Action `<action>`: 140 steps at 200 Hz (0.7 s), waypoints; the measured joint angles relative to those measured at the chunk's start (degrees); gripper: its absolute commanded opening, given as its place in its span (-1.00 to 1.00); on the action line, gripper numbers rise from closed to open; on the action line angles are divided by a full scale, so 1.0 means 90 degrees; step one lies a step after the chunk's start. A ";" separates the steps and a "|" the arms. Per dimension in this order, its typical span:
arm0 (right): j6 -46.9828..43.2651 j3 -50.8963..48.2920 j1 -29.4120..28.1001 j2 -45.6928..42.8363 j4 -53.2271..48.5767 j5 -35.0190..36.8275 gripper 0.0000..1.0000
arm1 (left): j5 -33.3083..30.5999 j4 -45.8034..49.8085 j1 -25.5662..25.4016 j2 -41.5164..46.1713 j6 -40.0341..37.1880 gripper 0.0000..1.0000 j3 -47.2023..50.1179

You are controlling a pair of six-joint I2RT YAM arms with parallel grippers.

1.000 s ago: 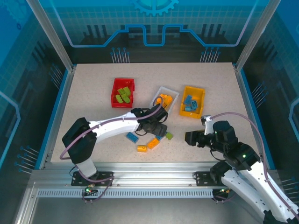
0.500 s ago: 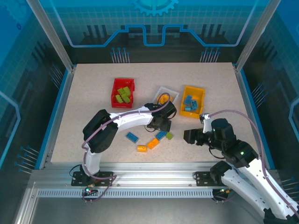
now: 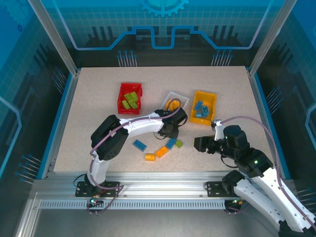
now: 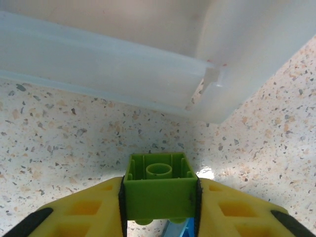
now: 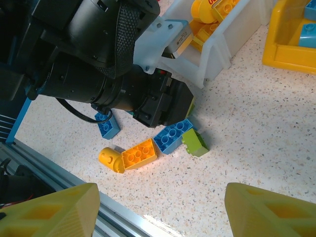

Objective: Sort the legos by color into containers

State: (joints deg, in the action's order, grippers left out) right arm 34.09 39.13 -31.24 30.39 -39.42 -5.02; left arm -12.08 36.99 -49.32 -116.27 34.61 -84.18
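My left gripper (image 4: pixel 159 200) is shut on a lime green lego (image 4: pixel 159 183), held just above the table beside a corner of the white container (image 4: pixel 148 59). From above, the left gripper (image 3: pixel 170 129) sits at the white container's (image 3: pixel 181 96) near end. On the table near it lie a blue lego (image 5: pixel 173 136), a green lego (image 5: pixel 195 142), an orange lego (image 5: pixel 139 153), an orange-yellow cylinder (image 5: pixel 109 159) and another blue lego (image 5: pixel 107 126). My right gripper (image 5: pixel 163 212) hangs open over bare table. The red container (image 3: pixel 121 96) holds green legos; the yellow container (image 3: pixel 197 94) holds blue ones.
The left arm (image 5: pixel 108 64) reaches across the table's middle, just beyond the loose legos. The table's metal front rail (image 3: pixel 158 177) runs close to the orange pieces. Bare tabletop stretches to the left and to the far right.
The left arm swung toward the white container, and its jaws closed on the lime green lego. The right arm shifted only slightly.
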 measured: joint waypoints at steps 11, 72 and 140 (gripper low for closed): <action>-0.0002 0.0000 0.0000 0.0000 0.0000 0.0000 0.38 | -0.0017 -0.0005 -0.0002 0.0000 0.0000 -0.36 0.0000; -0.0056 0.0000 -0.0129 0.0136 0.0158 -0.0155 0.35 | -0.0282 0.0051 0.0136 0.0704 0.0000 -0.36 0.0425; -0.0452 0.0811 -0.2489 0.2295 0.1163 0.0765 0.36 | -0.0245 0.0311 0.2832 0.2625 -0.0464 -0.31 0.0775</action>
State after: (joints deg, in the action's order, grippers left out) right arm 30.02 46.44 -53.65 51.05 -28.95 1.87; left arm -14.28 39.79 -23.83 -92.64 30.44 -77.21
